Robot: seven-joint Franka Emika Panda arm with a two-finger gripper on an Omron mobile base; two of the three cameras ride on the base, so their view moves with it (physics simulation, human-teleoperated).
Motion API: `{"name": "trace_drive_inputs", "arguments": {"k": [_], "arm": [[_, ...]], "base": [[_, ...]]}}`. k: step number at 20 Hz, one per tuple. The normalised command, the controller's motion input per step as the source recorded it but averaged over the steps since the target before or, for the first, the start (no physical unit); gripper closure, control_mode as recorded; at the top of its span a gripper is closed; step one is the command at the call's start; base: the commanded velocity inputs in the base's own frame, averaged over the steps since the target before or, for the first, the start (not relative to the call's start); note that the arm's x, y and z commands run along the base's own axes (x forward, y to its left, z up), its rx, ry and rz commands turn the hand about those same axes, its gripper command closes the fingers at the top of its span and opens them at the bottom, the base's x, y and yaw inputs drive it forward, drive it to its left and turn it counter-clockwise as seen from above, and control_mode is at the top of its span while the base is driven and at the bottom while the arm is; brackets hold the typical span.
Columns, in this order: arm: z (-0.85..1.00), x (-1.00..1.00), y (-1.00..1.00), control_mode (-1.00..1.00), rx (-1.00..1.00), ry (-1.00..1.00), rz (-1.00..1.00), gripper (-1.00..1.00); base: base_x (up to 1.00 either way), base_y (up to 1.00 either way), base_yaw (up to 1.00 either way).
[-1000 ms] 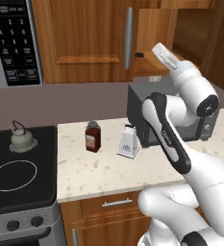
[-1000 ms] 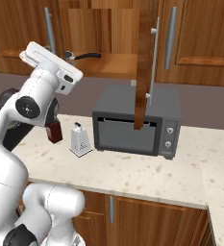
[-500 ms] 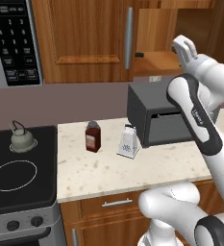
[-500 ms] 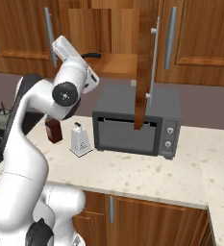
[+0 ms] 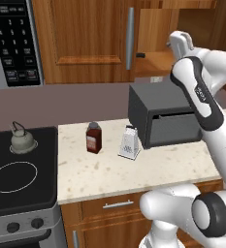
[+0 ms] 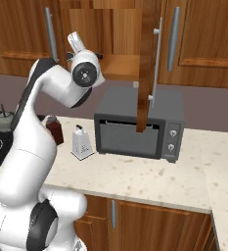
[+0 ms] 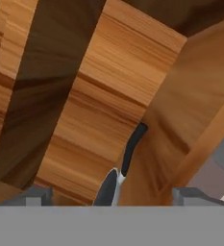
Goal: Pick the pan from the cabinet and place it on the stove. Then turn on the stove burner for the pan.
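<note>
- In the hand view, you see the pan (image 7: 108, 190) low at the bottom centre of the frame, a grey sliver of its rim with the thin black handle (image 7: 132, 149) running up and slightly right from it.
- The handle's long axis points away from the camera, toward the upper middle of that frame, across the wooden shelf (image 7: 99, 120) of the cabinet (image 6: 115, 34).
- Your gripper (image 7: 108, 197) stands spread wide and grasps nothing; its two dark finger tips (image 7: 36, 194) rise at the bottom left and bottom right of the hand view, with the pan's rim between them.
- In the right base view, the hand sits at the upper left of centre, at the open cabinet's shelf edge, just beside the door (image 6: 146, 63) that hangs open in the upper middle.
- In the left base view, the handle's dark end (image 5: 140, 55) shows at upper centre, just left of the hand, inside the open cabinet.
- The stove (image 5: 22, 193) lies at the lower left of that view, its large burner ring (image 5: 13, 176) bare, a small kettle (image 5: 22, 140) on the ring behind it.
- Judged from this, the grasp is not yet made: the pan lies straight ahead of the hand and close, so your coming move turns on lining the jaws up across the handle.
</note>
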Motion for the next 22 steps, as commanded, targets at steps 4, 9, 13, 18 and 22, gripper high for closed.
{"name": "trace_drive_inputs", "arguments": {"k": [4, 9, 13, 18, 22], "arm": [[-0.15, 0.59, 0.32, -1.0, 0.04, 0.1, 0.11, -1.0], [-0.18, 0.53, 0.27, -1.0, 0.06, 0.03, 0.13, -1.0], [-0.15, 0.42, 0.25, -1.0, 0.07, 0.0, 0.13, -1.0], [-0.05, 0.33, 0.18, -1.0, 0.06, 0.0, 0.13, -1.0], [0.0, 0.32, 0.22, -1.0, 0.03, 0.01, 0.13, -1.0]], "base": [[0.0, 0.0, 0.0], [0.0, 0.0, 0.0], [0.0, 0.0, 0.0], [0.0, 0.0, 0.0], [0.0, 0.0, 0.0]]}}
